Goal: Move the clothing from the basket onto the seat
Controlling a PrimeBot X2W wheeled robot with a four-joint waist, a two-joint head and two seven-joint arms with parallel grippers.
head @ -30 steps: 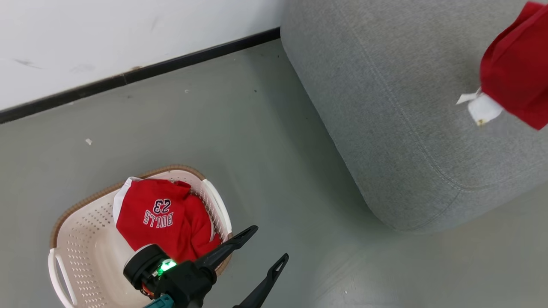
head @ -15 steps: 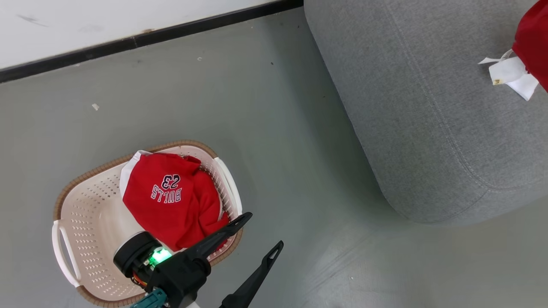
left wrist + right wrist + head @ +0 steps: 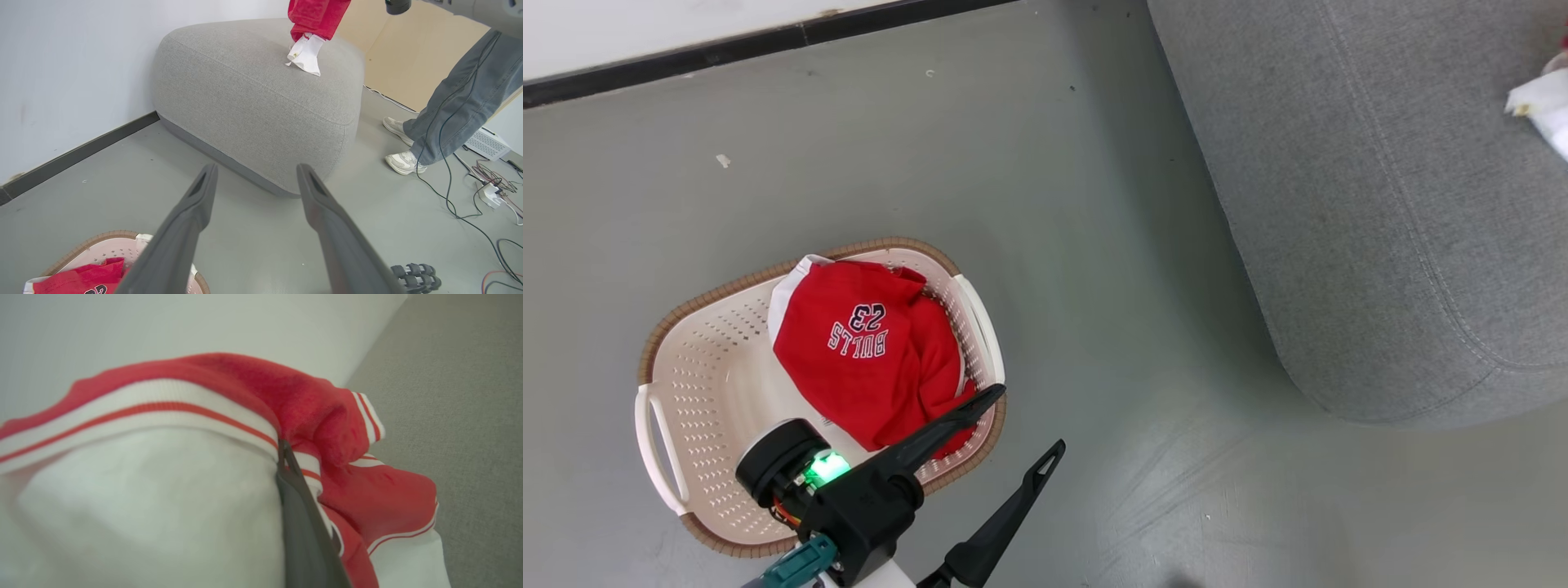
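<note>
A red "BULLS 23" garment (image 3: pixel 866 359) lies bunched in the cream basket (image 3: pixel 698 392) on the floor at the lower left. My left gripper (image 3: pixel 1029 420) hangs open and empty beside the basket's right end, its fingers (image 3: pixel 192 212) spread wide. The grey seat (image 3: pixel 1380 212) fills the right side. A second red garment (image 3: pixel 316 16) with white trim hangs over the seat's top, its white end (image 3: pixel 1543 106) showing at the head view's right edge. My right gripper (image 3: pixel 282 447) is shut on this garment's banded edge (image 3: pixel 163 412).
A white wall with a black skirting (image 3: pixel 752 41) runs behind the basket and seat. A person's legs (image 3: pixel 453 102) stand beside the seat's far side. Cables and a power strip (image 3: pixel 488 192) lie on the floor there.
The head camera has moved, shifting basket and seat across the picture. The red garment in my right gripper has slid almost out past the right edge. My left gripper stays open by the basket.
</note>
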